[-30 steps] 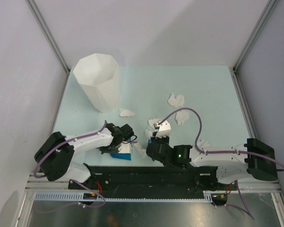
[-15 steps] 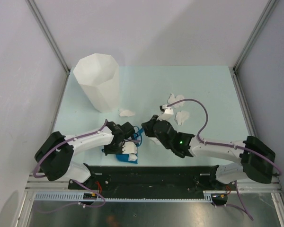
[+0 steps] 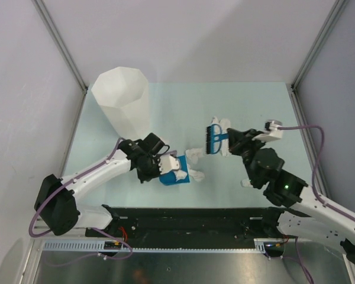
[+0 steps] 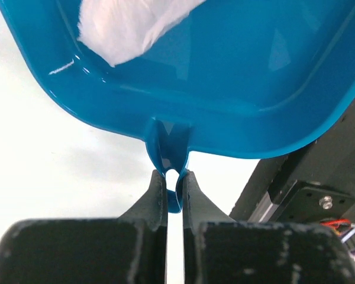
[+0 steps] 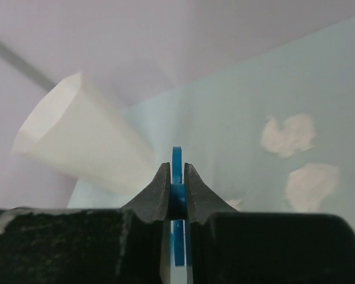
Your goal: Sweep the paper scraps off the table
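Observation:
My left gripper (image 3: 160,164) is shut on the handle of a blue dustpan (image 3: 175,171) and holds it near the table's front middle. In the left wrist view the gripper (image 4: 173,177) pinches the pan's handle, and the pan (image 4: 236,89) holds a white paper scrap (image 4: 130,23). My right gripper (image 3: 228,139) is shut on a blue brush (image 3: 213,137), held above the mint-green table (image 3: 266,106); the wrist view shows the brush handle (image 5: 177,160) between the jaws (image 5: 177,173). Loose paper scraps lie beside the pan (image 3: 196,176), behind it (image 3: 194,154) and near the brush (image 3: 223,125).
A tall white faceted bin (image 3: 123,102) stands at the back left and also shows in the right wrist view (image 5: 77,148). Two scraps (image 5: 287,133) lie to the right in that view. Grey walls border the table and a black rail (image 3: 183,219) runs along its front.
My left gripper has carried the dustpan right and away from the front rail. My right arm has swung right and back from beside the pan, with the brush now raised near the far scraps.

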### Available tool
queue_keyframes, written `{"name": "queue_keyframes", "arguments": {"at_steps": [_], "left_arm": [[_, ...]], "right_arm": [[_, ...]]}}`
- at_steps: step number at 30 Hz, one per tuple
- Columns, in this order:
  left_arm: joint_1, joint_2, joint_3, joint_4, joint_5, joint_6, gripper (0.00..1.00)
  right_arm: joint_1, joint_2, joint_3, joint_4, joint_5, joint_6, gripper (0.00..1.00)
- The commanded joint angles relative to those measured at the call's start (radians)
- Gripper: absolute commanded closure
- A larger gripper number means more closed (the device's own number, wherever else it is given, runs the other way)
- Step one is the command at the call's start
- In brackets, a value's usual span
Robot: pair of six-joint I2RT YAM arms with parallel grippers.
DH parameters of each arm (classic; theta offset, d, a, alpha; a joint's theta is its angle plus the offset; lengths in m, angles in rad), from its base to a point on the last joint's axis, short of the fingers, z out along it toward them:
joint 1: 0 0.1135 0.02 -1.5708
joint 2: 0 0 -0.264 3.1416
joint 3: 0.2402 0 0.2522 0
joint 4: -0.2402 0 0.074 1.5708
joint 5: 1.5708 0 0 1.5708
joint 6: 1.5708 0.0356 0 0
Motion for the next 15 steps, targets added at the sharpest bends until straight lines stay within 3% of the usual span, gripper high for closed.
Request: {"name": "queue_keyframes", "arguments": {"at_steps": [1, 8, 15], "left_arm": [[0.006, -0.034, 0.149, 0.01, 0.085, -0.099, 1.0], [0.064, -0.011, 0.452, -0.031, 0.086, -0.164, 1.0], [0.225, 0.046, 0.774, -0.072, 0.095, -0.239, 1.0]], "right_arm": [[-0.066, -0.081, 0.035, -0.117, 0.103, -0.154, 1.0], [-0.163, -0.087, 0.035, -0.246, -0.015, -0.141, 1.0], [-0.169, -0.056, 0.033, -0.279, -0.069, -0.121, 1.0]]}}
